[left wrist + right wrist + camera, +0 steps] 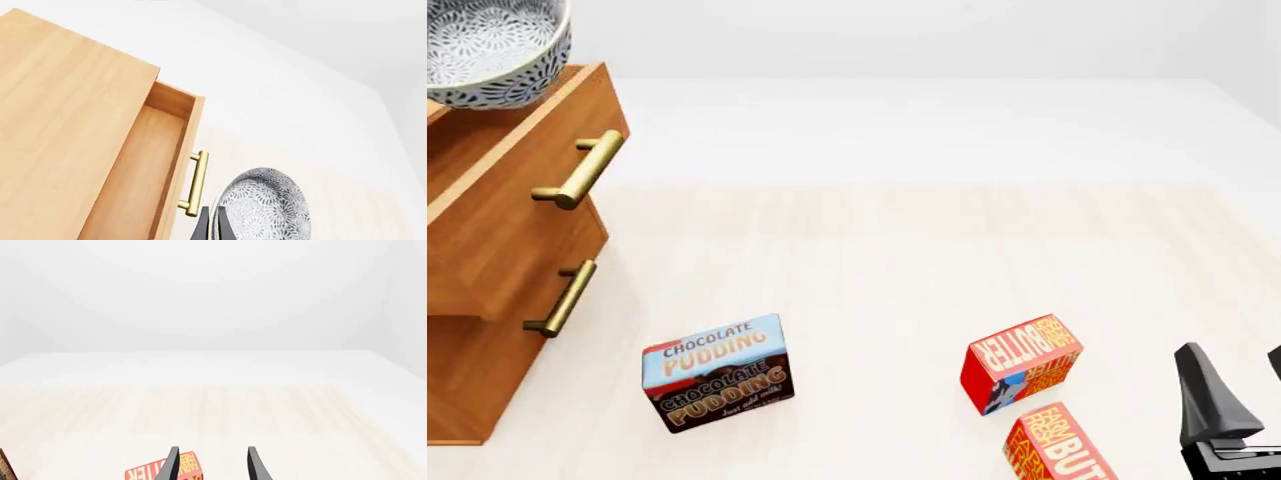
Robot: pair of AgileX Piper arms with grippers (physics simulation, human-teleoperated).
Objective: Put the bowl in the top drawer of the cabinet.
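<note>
Right gripper [1244, 385] sits nearest the front camera, low at the near right edge of the table [881, 260]. Its 2 dark fingers stand apart with nothing between them; the right wrist view confirms an empty gap, with 1 of the 2 butter boxes [1022, 362] just beyond the tips. This arm is well apart from the cabinet and idle.

Left gripper [212, 226]: only its fingertips show, in the left wrist view, closed on the rim of the bowl [265, 207]. The 2 tips sit almost together with the thin rim between them. The bowl hangs rim-held, its patterned inside facing the camera.

Bowl position, front view: far left, high, above the top of the cabinet [507, 220], partly cut by the picture's edge. The top drawer [143, 165] is pulled out and its wooden well is open and bare. Its brass handle [195, 184] lies between the bowl and the well in the wrist view, so the bowl appears to hang just outside the drawer front, not yet over the opening.

Key relation: the well lies from the bowl across the drawer front, toward the cabinet body. Judgement: carry it over, then lower. Pudding box [717, 372] stands clear, near left of centre.
</note>
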